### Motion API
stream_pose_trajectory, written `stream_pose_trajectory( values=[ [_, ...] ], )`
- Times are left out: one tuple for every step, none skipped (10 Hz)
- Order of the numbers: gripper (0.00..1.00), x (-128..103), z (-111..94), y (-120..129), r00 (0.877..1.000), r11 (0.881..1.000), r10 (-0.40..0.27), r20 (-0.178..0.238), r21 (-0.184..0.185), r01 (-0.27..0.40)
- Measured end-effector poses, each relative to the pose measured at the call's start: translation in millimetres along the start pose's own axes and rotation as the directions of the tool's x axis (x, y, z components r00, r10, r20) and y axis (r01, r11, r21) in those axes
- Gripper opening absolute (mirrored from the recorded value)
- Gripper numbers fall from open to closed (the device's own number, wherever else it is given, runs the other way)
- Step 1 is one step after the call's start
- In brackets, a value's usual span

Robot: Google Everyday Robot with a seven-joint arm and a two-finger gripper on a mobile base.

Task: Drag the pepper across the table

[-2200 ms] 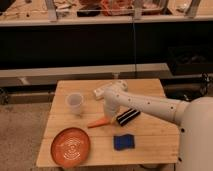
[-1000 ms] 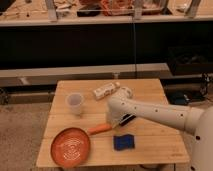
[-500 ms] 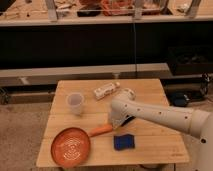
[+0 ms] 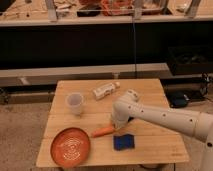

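Observation:
The pepper (image 4: 103, 132) is a slim orange tapered piece lying on the light wooden table (image 4: 150, 90), just right of the round orange plate (image 4: 70, 147). My gripper (image 4: 116, 125) comes down from the white arm that reaches in from the right. It sits right at the pepper's right end, touching or very close to it. The arm's wrist hides the contact point.
A clear plastic cup (image 4: 75, 103) stands at the table's left. A white bottle (image 4: 105, 90) lies on its side near the back. A blue sponge (image 4: 123, 142) lies just in front of the gripper. Dark shelving runs behind the table.
The gripper and the pepper have moved toward the table's front and a little right, ending beside the orange plate. In the last half second they have hardly moved.

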Motion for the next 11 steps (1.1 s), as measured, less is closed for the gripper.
stream_pose_trajectory(
  values=[
    [0.00, 2, -1, 3, 1.000, 1.000, 0.000, 0.001, 0.001, 0.000],
    [0.00, 3, -2, 6, 1.000, 1.000, 0.001, 0.000, 0.002, -0.001],
    [0.00, 6, -3, 9, 1.000, 1.000, 0.001, -0.001, 0.001, -0.001],
    [0.00, 8, -4, 11, 1.000, 1.000, -0.002, -0.002, 0.002, 0.002],
    [0.00, 13, -6, 14, 1.000, 1.000, -0.002, -0.001, 0.003, 0.002],
    [0.00, 19, -8, 19, 1.000, 1.000, 0.000, -0.003, 0.003, 0.000],
    [0.00, 24, -10, 23, 1.000, 1.000, 0.003, -0.004, 0.004, -0.003],
    [0.00, 26, -11, 24, 1.000, 1.000, 0.005, -0.005, 0.005, -0.005],
    [0.00, 26, -12, 23, 1.000, 1.000, 0.005, -0.004, 0.007, -0.005],
    [0.00, 28, -13, 25, 1.000, 1.000, 0.011, -0.001, 0.009, -0.011],
    [0.00, 34, -15, 30, 1.000, 1.000, 0.017, 0.001, 0.011, -0.017]
  ],
)
